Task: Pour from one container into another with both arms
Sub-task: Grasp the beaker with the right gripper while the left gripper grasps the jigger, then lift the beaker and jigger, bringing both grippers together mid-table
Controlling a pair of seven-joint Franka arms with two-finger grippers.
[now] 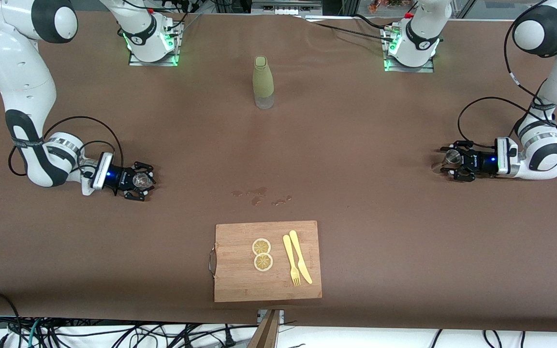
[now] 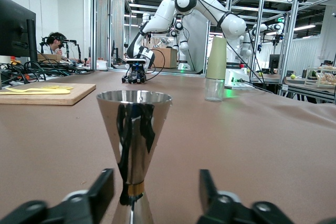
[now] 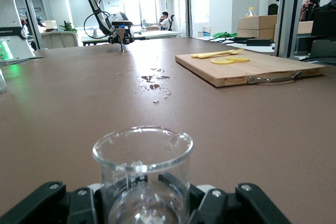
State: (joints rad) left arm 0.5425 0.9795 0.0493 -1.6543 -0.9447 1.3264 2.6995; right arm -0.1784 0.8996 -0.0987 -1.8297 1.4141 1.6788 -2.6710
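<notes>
One glass (image 3: 142, 174) sits clenched in the right hand (image 1: 139, 181); one jigger (image 2: 134, 135) stands between the left hand's (image 1: 454, 164) parted fingers (image 2: 100, 192). One bottle (image 1: 263, 82), two lemon slices (image 1: 262, 254).

The white jointed right arm bends low at its end of the table, its black two-finger right gripper (image 1: 139, 182) clamped on a tiny clear drinking glass (image 3: 143, 174) between its jaws. The white left arm mirrors it; the left gripper (image 1: 454, 164) straddles a shiny steel hourglass jigger (image 2: 134, 145), fingers (image 2: 103, 190) apart from it.
</notes>
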